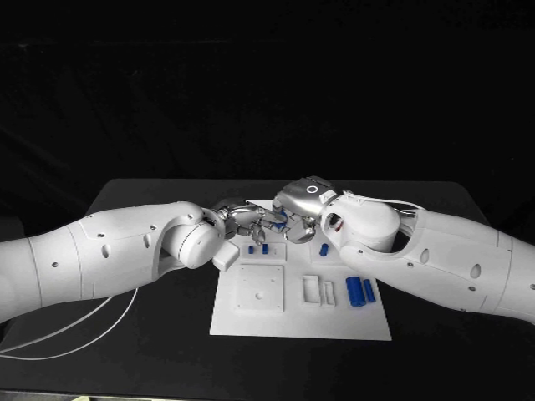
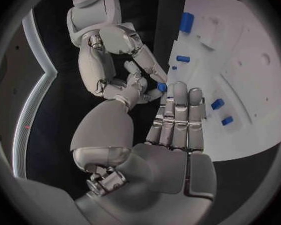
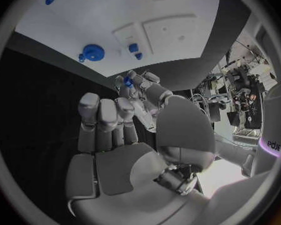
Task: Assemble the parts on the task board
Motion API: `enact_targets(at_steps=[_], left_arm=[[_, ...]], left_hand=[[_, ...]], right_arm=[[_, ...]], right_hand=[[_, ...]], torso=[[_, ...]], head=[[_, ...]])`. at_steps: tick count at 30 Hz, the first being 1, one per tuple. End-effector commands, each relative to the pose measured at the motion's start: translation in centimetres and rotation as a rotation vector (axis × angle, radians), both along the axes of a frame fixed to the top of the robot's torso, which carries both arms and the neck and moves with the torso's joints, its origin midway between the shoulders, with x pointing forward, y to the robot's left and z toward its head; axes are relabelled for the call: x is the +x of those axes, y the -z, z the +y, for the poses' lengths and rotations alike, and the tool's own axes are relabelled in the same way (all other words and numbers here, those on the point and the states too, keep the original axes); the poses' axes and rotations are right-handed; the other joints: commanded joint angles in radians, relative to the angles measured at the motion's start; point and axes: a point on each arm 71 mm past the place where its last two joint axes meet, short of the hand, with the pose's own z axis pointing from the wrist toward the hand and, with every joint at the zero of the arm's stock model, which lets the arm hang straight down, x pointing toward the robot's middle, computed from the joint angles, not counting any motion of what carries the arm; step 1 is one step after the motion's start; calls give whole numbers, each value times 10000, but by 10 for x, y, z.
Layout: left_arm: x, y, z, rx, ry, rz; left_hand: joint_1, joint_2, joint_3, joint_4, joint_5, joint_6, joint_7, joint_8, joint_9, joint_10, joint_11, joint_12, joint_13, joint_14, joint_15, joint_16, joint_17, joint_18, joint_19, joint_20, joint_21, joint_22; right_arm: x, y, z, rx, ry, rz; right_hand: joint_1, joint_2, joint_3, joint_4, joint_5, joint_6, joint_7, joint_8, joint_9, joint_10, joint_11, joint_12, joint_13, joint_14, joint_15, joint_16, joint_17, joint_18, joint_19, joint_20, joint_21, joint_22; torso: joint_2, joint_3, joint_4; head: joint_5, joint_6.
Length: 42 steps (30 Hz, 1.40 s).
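Blue part (image 2: 162,87) pinched between both hands

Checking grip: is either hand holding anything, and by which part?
A small blue part sits between left hand and right hand fingertips; which grips it is unclear.
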Motion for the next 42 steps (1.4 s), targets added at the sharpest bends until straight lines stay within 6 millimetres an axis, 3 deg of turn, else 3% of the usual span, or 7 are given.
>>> enact_targets(at_steps=[1,12,27,33,42], left_arm=[[-1,0,-3,-255,26,104],[-2,0,-4,-225,133,208],[-1,-1,-3,-404,-123,79],[0,-1,-3,-507,-271,189],[1,-1,-2,-673,-574,203]], left_hand=[[217,65,9,-172,-13,139,-42,65,-51,-54,152,-93,-90,70,-18,-113,-27,519,30,-21,-71,-8],[631,384,87,-595,23,381,-143,298,-217,390,96,-135,-282,172,-65,-244,-37,466,73,-53,-121,13],[964,756,154,-627,26,973,-390,701,-426,1194,-135,-40,-411,371,-283,-319,13,381,215,-201,-148,54],[1641,626,867,-611,-32,1514,-607,997,-523,1865,-367,105,-393,664,-503,-286,82,346,433,-334,-78,99],[1812,624,1279,-610,-30,1813,-700,1156,-624,2233,-494,103,-365,855,-628,-266,154,306,569,-442,-16,156]], right_arm=[[0,-2,1,33,46,-75],[1,-2,1,34,75,-81],[1,-2,2,21,64,-35],[0,-2,4,51,10,-38],[1,-2,3,98,47,19]], right_hand=[[1,-139,21,45,9,103,53,-7,8,45,-37,-51,-14,-1,-43,-36,-3,616,66,11,-4,-11],[6,-155,31,59,8,98,55,-11,6,47,-36,-57,-15,-12,-43,-52,-20,616,69,9,-5,-13],[1,-176,37,84,9,89,58,-17,4,22,-33,-99,-54,-38,-42,-86,-56,616,70,8,-10,-17],[-5,-190,40,101,9,80,61,-22,1,-3,-31,-137,-88,-51,-41,-104,-73,616,70,7,-15,-20],[-7,-208,44,115,12,69,64,-30,-2,-21,-27,-168,-113,-67,-39,-126,-93,616,69,6,-20,-23]], torso=[[2,3,1],[-5,-1,-4],[-4,4,-4],[-5,8,-3],[-4,5,-11]], head=[[5,-8],[-23,-13],[-36,-29],[-31,-41],[-23,-38]])
